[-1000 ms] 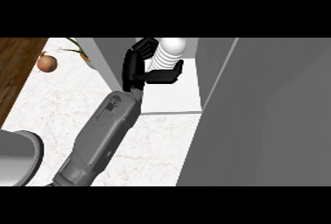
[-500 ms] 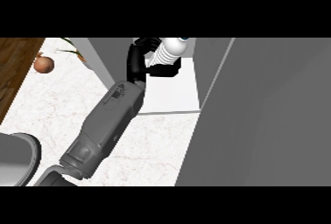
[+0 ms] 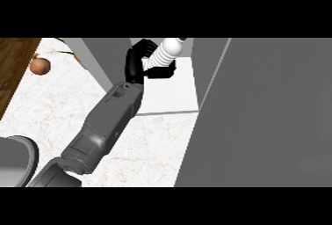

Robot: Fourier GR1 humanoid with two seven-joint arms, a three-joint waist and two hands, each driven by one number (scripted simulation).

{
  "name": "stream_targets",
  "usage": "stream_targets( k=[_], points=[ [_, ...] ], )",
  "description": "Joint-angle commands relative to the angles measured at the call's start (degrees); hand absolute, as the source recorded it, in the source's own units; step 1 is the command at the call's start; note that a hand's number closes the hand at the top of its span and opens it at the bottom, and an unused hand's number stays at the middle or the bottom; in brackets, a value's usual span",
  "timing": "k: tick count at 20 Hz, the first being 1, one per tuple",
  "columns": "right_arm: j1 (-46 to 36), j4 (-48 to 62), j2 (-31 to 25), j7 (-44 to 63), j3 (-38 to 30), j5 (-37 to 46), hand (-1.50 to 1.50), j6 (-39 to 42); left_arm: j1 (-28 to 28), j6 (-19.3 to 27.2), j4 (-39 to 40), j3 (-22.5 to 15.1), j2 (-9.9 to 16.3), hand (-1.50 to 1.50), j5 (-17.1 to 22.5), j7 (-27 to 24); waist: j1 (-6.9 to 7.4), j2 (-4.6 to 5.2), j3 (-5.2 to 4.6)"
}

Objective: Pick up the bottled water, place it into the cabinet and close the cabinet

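The left hand (image 3: 144, 61) is curled round the water bottle (image 3: 165, 52), fingers and thumb wrapped about its ribbed white body so that much of the lower part is hidden. The bottle is tilted, its top toward the upper edge of the view, held above the pale cabinet shelf (image 3: 170, 90) (whether its base touches the shelf cannot be told). The grey cabinet door (image 3: 272, 114) fills the right side, cut off by the frame. An onion (image 3: 40, 66) lies on the marble counter (image 3: 52, 114) at the left, well apart. A grey round object (image 3: 14, 160) shows at the lower left, only partly visible.
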Motion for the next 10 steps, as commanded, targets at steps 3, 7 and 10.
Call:
stream_targets(
  k=[3,7,10],
  points=[
    [-0.6,-5.1,0.3,4.7,1.3,3.1,-1.50,-0.2,-2.4,1.7,6.0,2.0,-0.3,1.50,0.6,-2.0,-0.57,0.25,-0.09],
    [1.3,-3.9,-1.8,-0.6,0.6,-0.4,-1.50,1.2,-2.3,3.2,9.1,2.0,-0.3,1.50,-1.0,-4.0,-1.00,0.51,0.00],
    [-0.1,-4.6,-1.9,0.2,-1.7,-1.8,-1.50,1.5,-2.8,5.1,9.9,1.9,-0.3,-1.50,-1.5,-5.1,-0.72,0.54,0.00]
  ],
)
